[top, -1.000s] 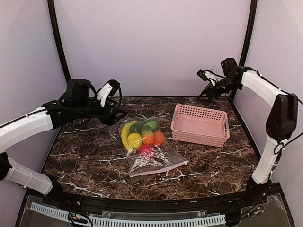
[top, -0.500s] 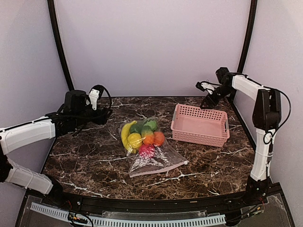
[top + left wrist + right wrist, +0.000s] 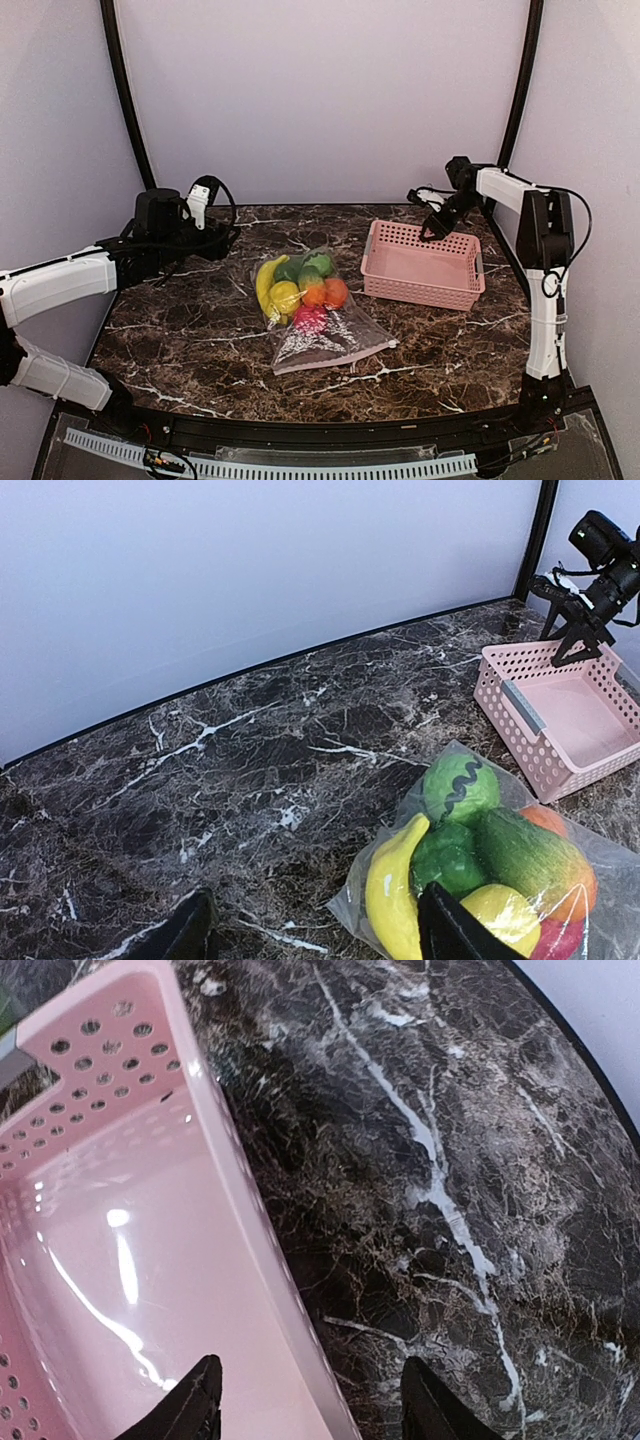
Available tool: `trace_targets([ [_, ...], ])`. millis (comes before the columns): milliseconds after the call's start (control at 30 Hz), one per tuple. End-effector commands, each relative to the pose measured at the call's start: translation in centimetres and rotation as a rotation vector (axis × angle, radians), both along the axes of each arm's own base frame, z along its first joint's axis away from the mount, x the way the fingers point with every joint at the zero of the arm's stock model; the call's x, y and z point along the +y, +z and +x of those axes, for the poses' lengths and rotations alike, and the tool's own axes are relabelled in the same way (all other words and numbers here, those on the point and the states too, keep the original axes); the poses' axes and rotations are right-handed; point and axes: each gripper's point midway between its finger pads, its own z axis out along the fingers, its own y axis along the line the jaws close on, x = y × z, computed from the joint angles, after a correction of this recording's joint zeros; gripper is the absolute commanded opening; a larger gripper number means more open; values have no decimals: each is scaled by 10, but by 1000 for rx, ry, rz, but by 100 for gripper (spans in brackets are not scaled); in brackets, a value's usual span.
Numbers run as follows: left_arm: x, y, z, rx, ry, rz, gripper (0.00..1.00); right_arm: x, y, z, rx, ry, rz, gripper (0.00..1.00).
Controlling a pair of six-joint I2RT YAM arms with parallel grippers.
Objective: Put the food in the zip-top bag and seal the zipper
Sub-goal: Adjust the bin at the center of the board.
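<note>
The zip-top bag (image 3: 330,335) lies flat mid-table with the food inside its far end: yellow banana (image 3: 265,283), lemon (image 3: 285,296), green pieces (image 3: 318,264), orange (image 3: 335,292), red fruit (image 3: 309,317). The zipper (image 3: 335,358) is the pale strip along the bag's near edge; I cannot tell whether it is sealed. My left gripper (image 3: 228,241) is open and empty, left of the bag and apart from it; its wrist view shows the bag (image 3: 600,900), the banana (image 3: 392,892) and the open gripper (image 3: 320,942). My right gripper (image 3: 430,230) is open and empty over the basket's far rim, also shown in its wrist view (image 3: 310,1410).
A pink slotted basket (image 3: 425,283) stands empty right of the bag; its rim (image 3: 250,1210) runs under my right gripper. It also shows in the left wrist view (image 3: 520,705). Dark marble table (image 3: 180,330), walls close behind and at both sides.
My right gripper has swung down to the basket's far rim. My left gripper pulled back left from the bag. The bag and food have not moved.
</note>
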Motion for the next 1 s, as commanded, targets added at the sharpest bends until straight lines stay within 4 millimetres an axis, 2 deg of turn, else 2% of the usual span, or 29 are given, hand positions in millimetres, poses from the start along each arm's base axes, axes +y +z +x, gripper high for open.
trace_targets([
  [0,-2,11,-1,-29,-17,-23,67,-2,5,0,6,-10,-6,52],
  [100,-4,11,-1,-28,-28,-26,67,-4,1,-5,24,-18,-6,45],
  [200,-6,11,-2,-25,-41,-33,66,-13,-1,-9,40,-39,-13,22],
  [233,-7,11,-3,-24,-46,-35,66,-16,-2,-11,47,-50,-15,18],
  [400,-9,13,-4,-26,-56,-45,66,-41,0,-21,85,-144,-6,9],
  [500,-14,15,-7,-21,-83,-62,66,-57,3,-31,107,-237,-4,8],
  [600,-14,18,-8,-22,-82,-76,66,-81,2,-42,125,-403,-23,9],
  [667,-13,19,-8,-21,-75,-86,66,-84,-2,-57,166,-486,-10,9],
  [733,-11,20,-8,-13,-59,-100,66,-99,-5,-70,199,-573,7,9],
  [800,-11,19,-7,3,-47,-110,65,-98,-6,-83,233,-615,35,10],
  [867,-7,17,-4,17,-14,-113,65,-90,-4,-94,267,-622,84,18],
  [967,-9,12,-2,40,-11,-114,64,-83,10,-101,265,-600,129,40],
])
